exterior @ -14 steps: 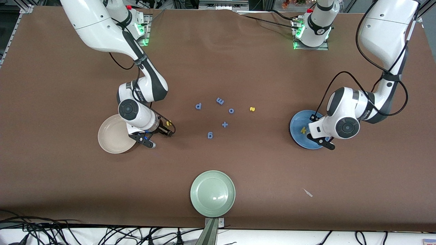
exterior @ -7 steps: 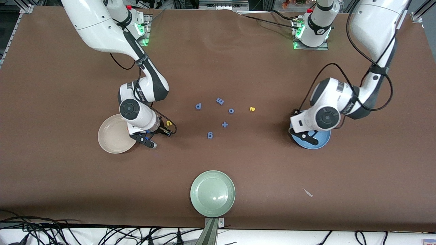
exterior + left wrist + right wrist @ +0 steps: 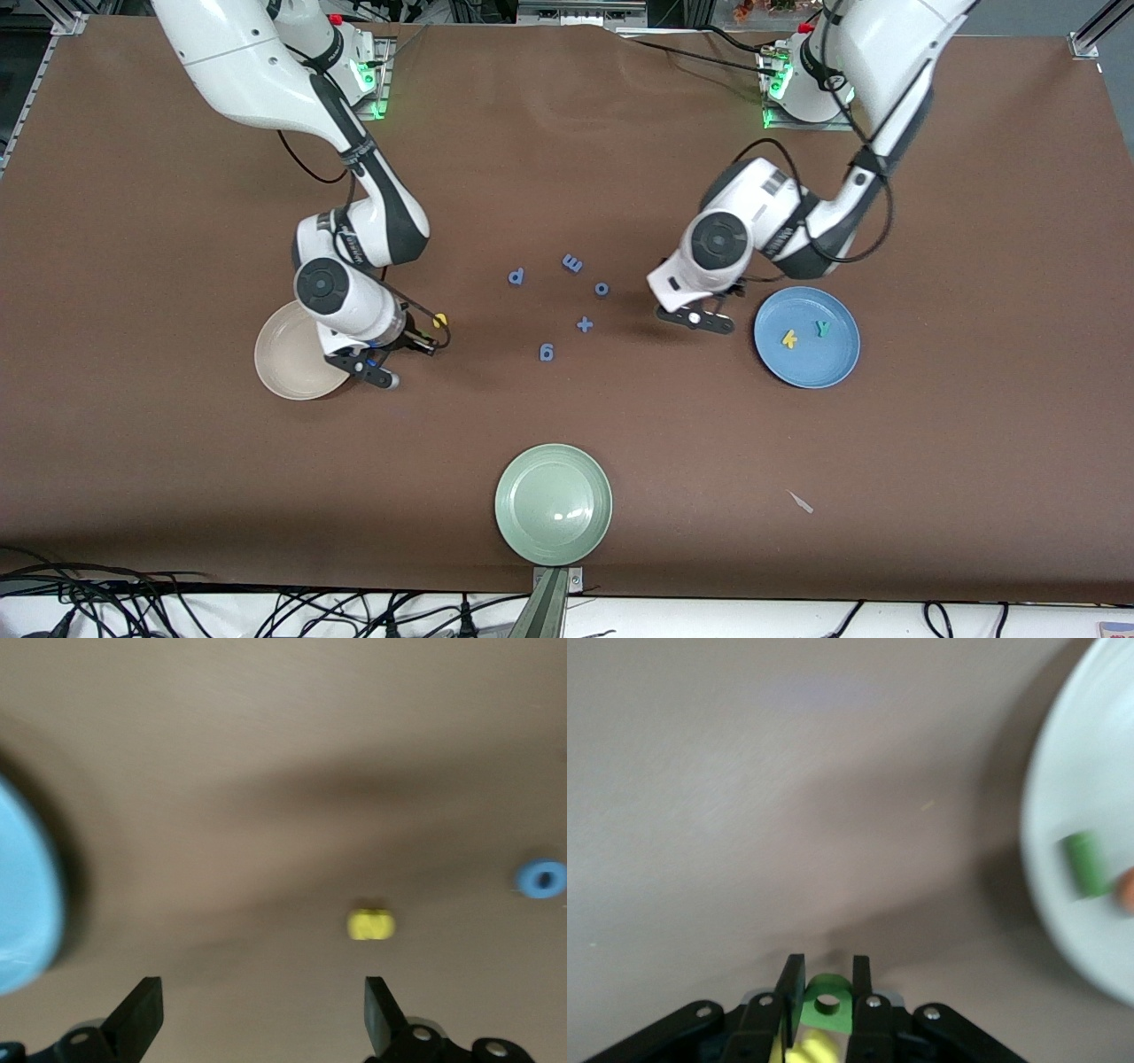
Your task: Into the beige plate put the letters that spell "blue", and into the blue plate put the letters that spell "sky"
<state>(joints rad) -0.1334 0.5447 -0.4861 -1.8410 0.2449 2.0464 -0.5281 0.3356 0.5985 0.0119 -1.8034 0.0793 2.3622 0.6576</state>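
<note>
My right gripper (image 3: pixel 399 347) hangs beside the beige plate (image 3: pixel 285 359), shut on the olive-green b (image 3: pixel 827 1003). The plate holds the green l (image 3: pixel 1083 865) and the orange e (image 3: pixel 1125 890). The yellow u (image 3: pixel 440 320) lies on the table beside that hand, toward the middle. My left gripper (image 3: pixel 260 992) is open over the table between the blue letters and the blue plate (image 3: pixel 802 370). The yellow s (image 3: pixel 370 924) lies just ahead of one fingertip and is hidden under the hand in the front view. The yellow k (image 3: pixel 788 338) and teal y (image 3: pixel 823 329) lie in the blue plate.
Blue letters p (image 3: pixel 516 276), m (image 3: pixel 572 263), o (image 3: pixel 601 289), g (image 3: pixel 547 353) and a blue plus (image 3: pixel 585 324) are scattered mid-table. A pale green plate (image 3: pixel 554 503) sits near the front edge. A small white scrap (image 3: pixel 801 502) lies nearer the left arm's end.
The left gripper opened over the blue plate, left the y there, and swung toward the middle, above the s. The right gripper shut on the b and shifted slightly toward the beige plate.
</note>
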